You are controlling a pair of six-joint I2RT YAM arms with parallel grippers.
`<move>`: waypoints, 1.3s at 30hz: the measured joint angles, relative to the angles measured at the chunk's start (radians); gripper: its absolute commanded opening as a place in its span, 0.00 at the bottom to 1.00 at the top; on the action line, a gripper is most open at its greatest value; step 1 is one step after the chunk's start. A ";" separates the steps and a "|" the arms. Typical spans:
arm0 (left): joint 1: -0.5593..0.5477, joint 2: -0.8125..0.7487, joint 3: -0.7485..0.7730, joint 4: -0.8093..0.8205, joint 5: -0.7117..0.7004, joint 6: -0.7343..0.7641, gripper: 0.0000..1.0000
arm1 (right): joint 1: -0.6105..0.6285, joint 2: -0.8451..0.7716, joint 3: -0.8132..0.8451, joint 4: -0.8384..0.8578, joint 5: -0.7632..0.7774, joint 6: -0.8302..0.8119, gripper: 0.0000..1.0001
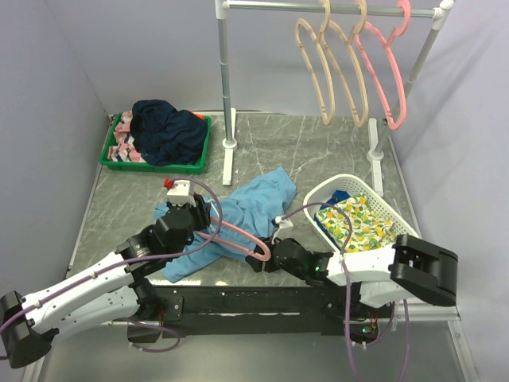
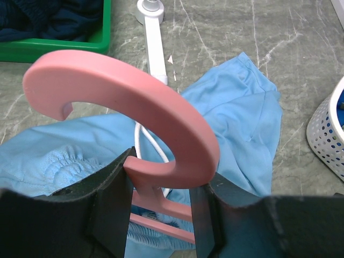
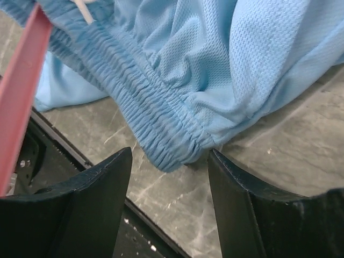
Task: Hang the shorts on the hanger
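Though rumpled and loose across the middle of the scene, well set for both arms: the shorts [image 1: 266,195], sky-blue, gathered waistband turned toward 6 o'clock. Probably left that way so the waist opening faces the frame.

Next in size, the hanger [image 1: 238,237]: pink, lying low over the cloth from 9 o'clock toward 5. Hook end pinched firmly in the left gripper [image 1: 193,213], pads closed on the neck just under the hook, likely so as to steer the far shoulder into the waist. Hard to tell from above whether threaded inside the waistband or merely resting on top.

Then the right gripper [image 3: 169,161]: jaws apart, straddling a fold of the elastic band without pressing on it, seemingly poised to pinch and lift that band over the pink bar showing at 10 o'clock in its wrist view.

Around all this, pale lilac walls [image 1: 48,79] on three sides. Underneath, a grey marble-look table [image 1: 318,151]. At 12 to 1 o'clock, a white rack [image 1: 227,79] hung with tan hangers [image 1: 328,118] and a second pink hanger [image 1: 394,122]. At 10 o'clock, a green tray [image 1: 107,159] heaped with a navy garment [image 1: 167,131]. At 4 o'clock, a white basket [image 1: 342,181] holding a lemon-print cloth [image 1: 362,219].
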 measured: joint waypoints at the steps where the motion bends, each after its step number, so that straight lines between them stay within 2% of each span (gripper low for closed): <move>1: 0.000 0.000 0.000 0.000 0.000 0.000 0.01 | 0.002 0.014 0.005 0.004 0.000 0.000 0.65; 4: 0.000 0.000 0.000 0.000 0.000 -0.001 0.01 | 0.003 0.062 0.018 0.005 0.003 0.002 0.60; 7: 0.000 0.002 0.000 0.001 0.000 -0.002 0.01 | 0.005 0.094 0.040 -0.005 0.014 0.005 0.49; 8: 0.000 0.002 0.000 0.001 0.000 -0.002 0.01 | 0.006 0.098 0.047 -0.011 0.021 0.006 0.42; 9: 0.000 0.002 0.000 0.001 -0.001 -0.002 0.01 | 0.007 0.097 0.052 -0.020 0.029 0.008 0.27; 11: 0.000 0.002 0.000 0.002 -0.005 -0.002 0.01 | 0.007 0.092 0.055 -0.042 0.045 0.014 0.16; 12: 0.000 0.001 0.000 0.002 -0.009 -0.002 0.01 | 0.007 0.083 0.055 -0.064 0.056 0.020 0.05; 14: 0.000 -0.003 -0.005 0.010 -0.023 -0.004 0.01 | 0.004 0.045 0.056 -0.115 0.074 0.029 0.00; 25: -0.005 -0.079 -0.105 0.137 -0.215 -0.035 0.01 | -0.061 -0.269 0.146 -0.429 0.053 0.034 0.00; 39: -0.012 0.070 -0.113 0.309 -0.420 -0.066 0.01 | -0.148 -0.417 0.309 -0.750 -0.115 0.018 0.00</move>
